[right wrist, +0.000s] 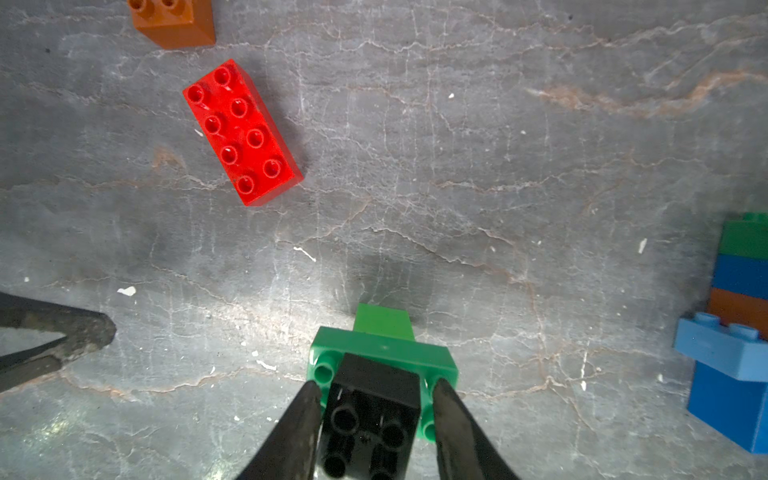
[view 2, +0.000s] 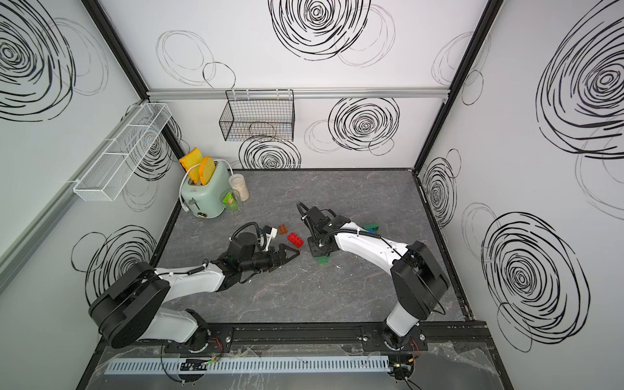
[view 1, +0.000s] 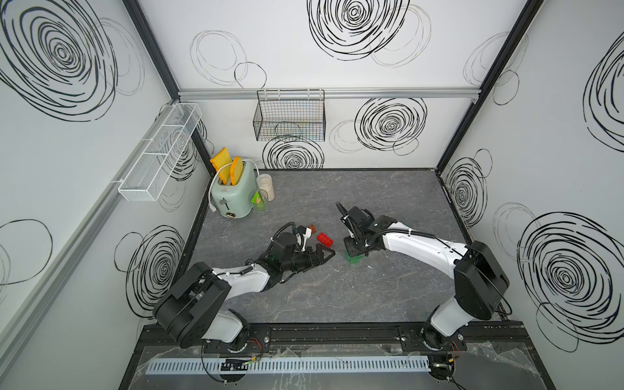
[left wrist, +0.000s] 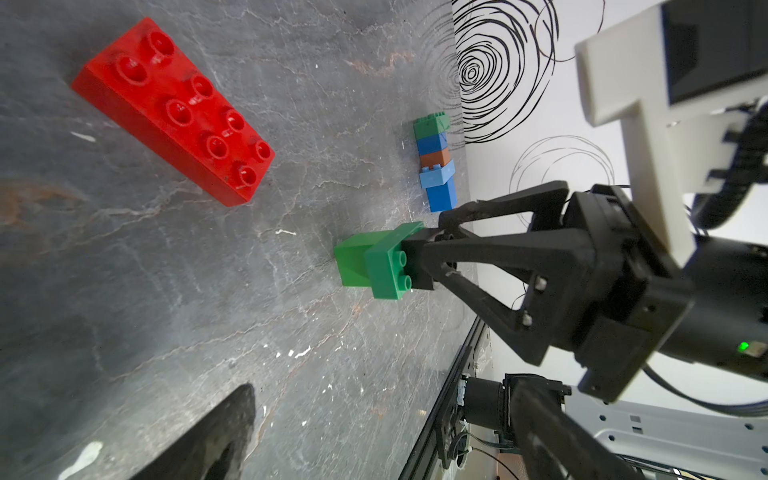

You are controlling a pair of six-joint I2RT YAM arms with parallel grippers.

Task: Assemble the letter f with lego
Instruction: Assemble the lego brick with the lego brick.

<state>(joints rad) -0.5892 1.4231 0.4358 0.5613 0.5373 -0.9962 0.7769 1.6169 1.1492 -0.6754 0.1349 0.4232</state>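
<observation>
A black lego brick [right wrist: 374, 407] stands on a green oblong brick [right wrist: 382, 345], which sits on a green square brick [left wrist: 349, 266] on the table. My right gripper [right wrist: 376, 384] points down over this stack [view 1: 353, 258] with a finger on each side of the black brick. One finger touches it and a narrow gap shows at the other. My left gripper [view 1: 326, 258] lies low to the left of the stack, wide open and empty. A red oblong brick [view 1: 325, 239] and an orange brick [view 1: 312, 229] lie just behind it. A joined row of green, blue, brown and light blue bricks [left wrist: 434, 166] lies further right.
A mint toaster [view 1: 233, 192] with toast, a glass [view 1: 260, 202] and a jar [view 1: 266, 187] stand at the back left. A black wire basket [view 1: 290, 114] hangs on the back wall. A white mesh shelf [view 1: 158, 152] hangs on the left wall.
</observation>
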